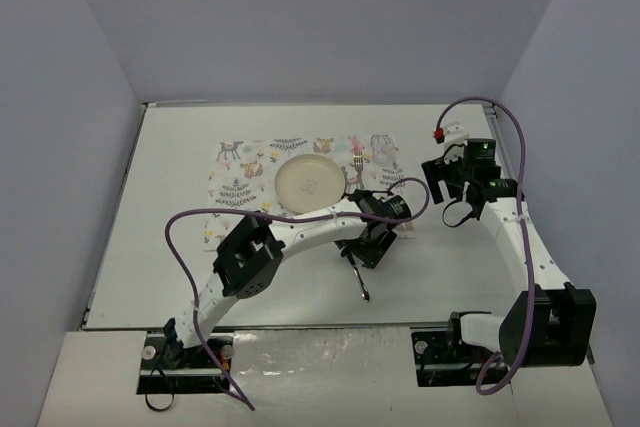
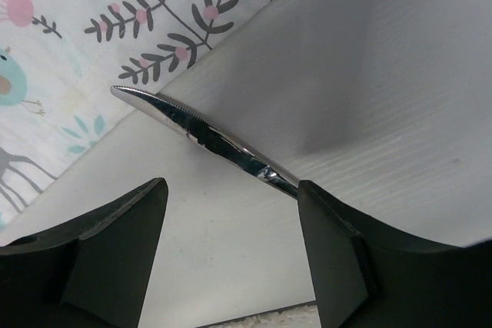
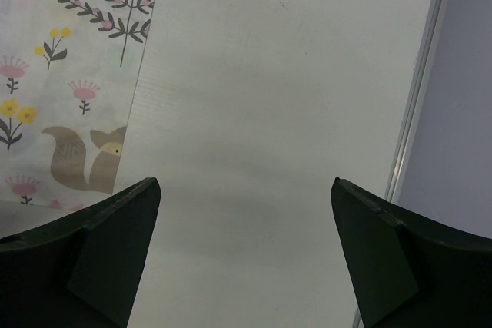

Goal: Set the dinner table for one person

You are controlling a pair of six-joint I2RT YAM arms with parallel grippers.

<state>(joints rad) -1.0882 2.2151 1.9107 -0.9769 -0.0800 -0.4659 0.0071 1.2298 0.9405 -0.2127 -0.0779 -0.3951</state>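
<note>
The white dinner table [image 1: 170,247] carries an animal-print placemat [image 1: 240,182] with a cream plate [image 1: 309,180] in its middle and a fork [image 1: 357,161] to the plate's right. A metal knife [image 1: 359,280] lies on the bare table just below the placemat's near right corner. My left gripper [image 1: 366,250] is open and low over the knife. In the left wrist view the knife [image 2: 192,124] runs slantwise and passes behind the right finger [image 2: 338,251] of the left gripper [image 2: 231,190]. My right gripper [image 1: 447,190] is open and empty over bare table right of the placemat [image 3: 69,74].
The table's right edge [image 3: 419,113] and the grey side wall are close to my right gripper [image 3: 246,182]. A purple cable [image 1: 185,247] loops from each arm. Grey walls enclose the table on three sides.
</note>
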